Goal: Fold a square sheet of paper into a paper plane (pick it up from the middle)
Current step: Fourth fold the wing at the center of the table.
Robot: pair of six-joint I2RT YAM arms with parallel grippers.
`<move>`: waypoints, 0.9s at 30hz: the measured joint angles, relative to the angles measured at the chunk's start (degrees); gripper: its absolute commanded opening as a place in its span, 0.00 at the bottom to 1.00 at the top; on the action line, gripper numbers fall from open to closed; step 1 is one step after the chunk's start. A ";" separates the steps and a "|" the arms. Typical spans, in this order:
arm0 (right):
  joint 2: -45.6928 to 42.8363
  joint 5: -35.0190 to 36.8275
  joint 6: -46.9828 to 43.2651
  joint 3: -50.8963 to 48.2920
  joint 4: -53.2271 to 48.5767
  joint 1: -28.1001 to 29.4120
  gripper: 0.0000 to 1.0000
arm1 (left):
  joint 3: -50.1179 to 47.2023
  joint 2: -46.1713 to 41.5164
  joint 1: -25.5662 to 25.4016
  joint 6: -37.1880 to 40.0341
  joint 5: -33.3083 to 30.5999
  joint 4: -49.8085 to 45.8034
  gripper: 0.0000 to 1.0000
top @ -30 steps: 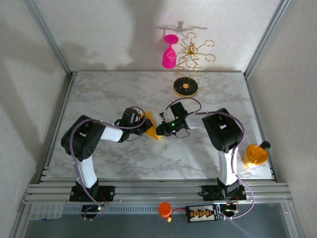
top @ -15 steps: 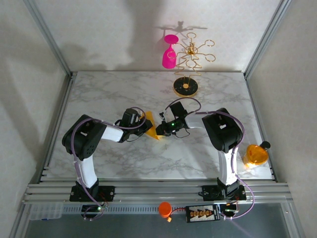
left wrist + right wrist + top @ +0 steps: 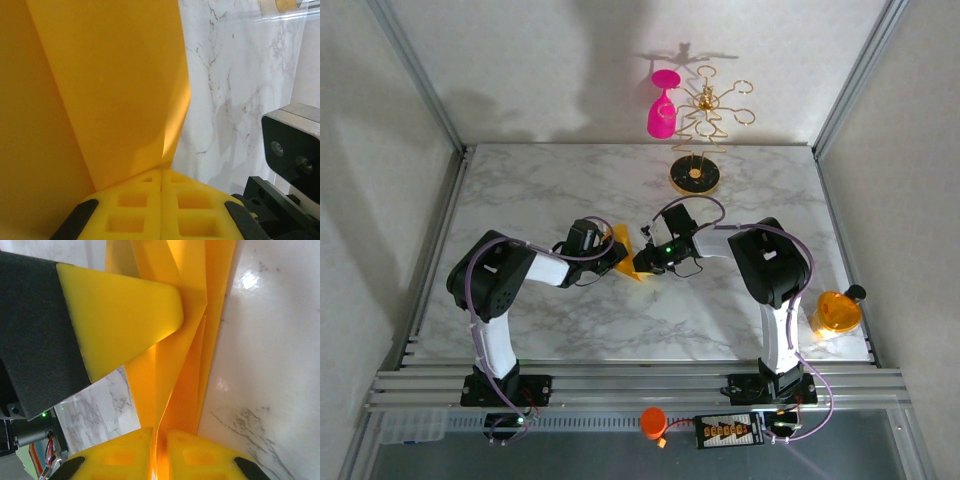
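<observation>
Your paper (image 3: 624,264), part-folded into creased layers, is at the centre of the table (image 3: 740,190), between the two grippers. The left gripper (image 3: 161,184), at the paper's 9 o'clock, has its jaws pressed together on a fold. The right gripper (image 3: 154,441), at 3 o'clock, has paper running into a thin slit between its jaws; whether they bite, you cannot tell. If that side lets go, expect the layers to spring apart and the creases to soften. Pull either arm outward toward 9 or 3 and the thin sheet could tear or slip crooked.
</observation>
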 measured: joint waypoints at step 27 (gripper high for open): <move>-3.26 2.64 1.20 -0.20 -0.52 1.55 0.09 | 0.00 0.00 0.11 0.02 0.59 0.11 0.09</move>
